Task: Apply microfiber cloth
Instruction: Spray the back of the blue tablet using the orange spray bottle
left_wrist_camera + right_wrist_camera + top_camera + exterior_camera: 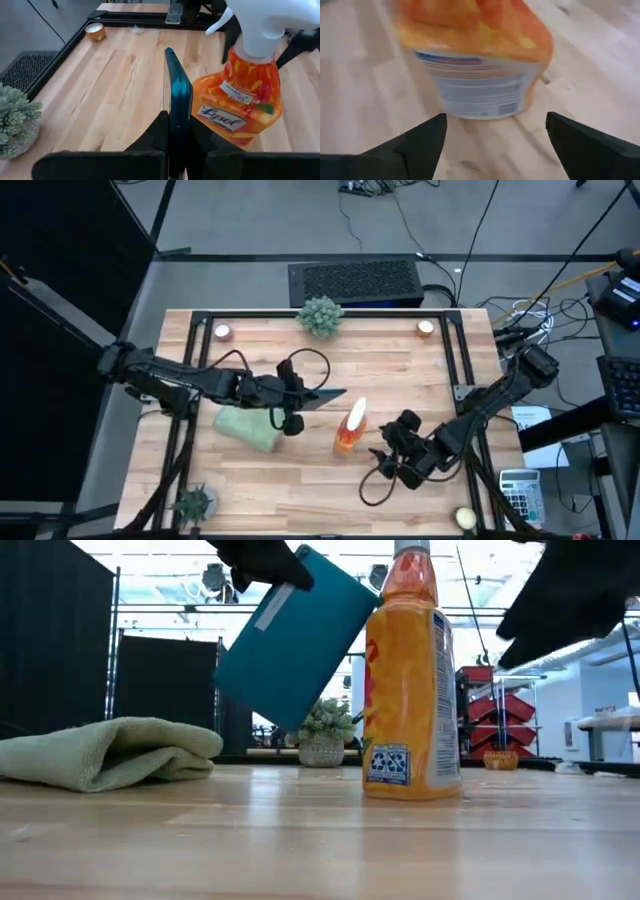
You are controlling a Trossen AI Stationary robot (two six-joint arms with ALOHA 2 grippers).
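Along the near edge of the bench (300, 480) bare wood is seen, with a small spiky plant (194, 502) at the near left corner. The right gripper (392, 457) is held with its fingers spread wide and nothing between them, just beside the orange spray bottle (350, 427) (standing upright, mid-bench). The microfiber cloth (248, 429) lies bunched left of centre, its long axis running slantwise toward the near right. Just past it, the left gripper (293, 395) is clamped on a teal flat case (322, 397), held tilted above the wood. A second plant (320, 315) stands at the far edge.
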